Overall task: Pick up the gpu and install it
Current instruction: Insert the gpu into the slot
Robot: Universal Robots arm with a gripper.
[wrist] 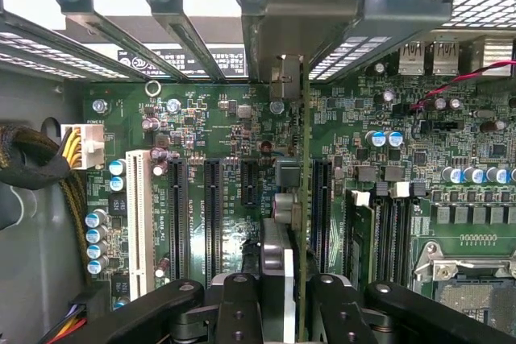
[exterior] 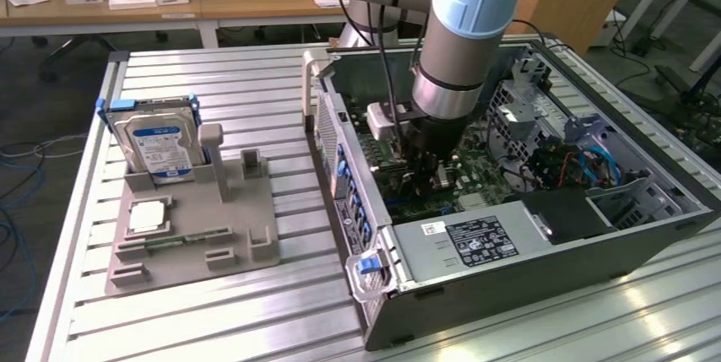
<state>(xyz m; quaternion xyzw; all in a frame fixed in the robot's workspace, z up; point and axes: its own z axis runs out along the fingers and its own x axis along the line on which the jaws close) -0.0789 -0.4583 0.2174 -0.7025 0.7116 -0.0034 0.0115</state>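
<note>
Between the gripper [wrist: 286,300] fingers sits the gpu [wrist: 284,223], pinched edge-on and held upright inside the open PC case [exterior: 541,256]. Card's long axis runs parallel to the motherboard [wrist: 234,118] expansion slots [wrist: 213,215], bracket end toward the rear slot covers [wrist: 185,34]. Seating not confirmable.

Connector label "POWER" printed on motherboard [wrist: 242,142] beside white power socket [wrist: 87,145]. Hard drive [exterior: 158,147] label and power supply [exterior: 479,244] sticker: print illegible.
</note>
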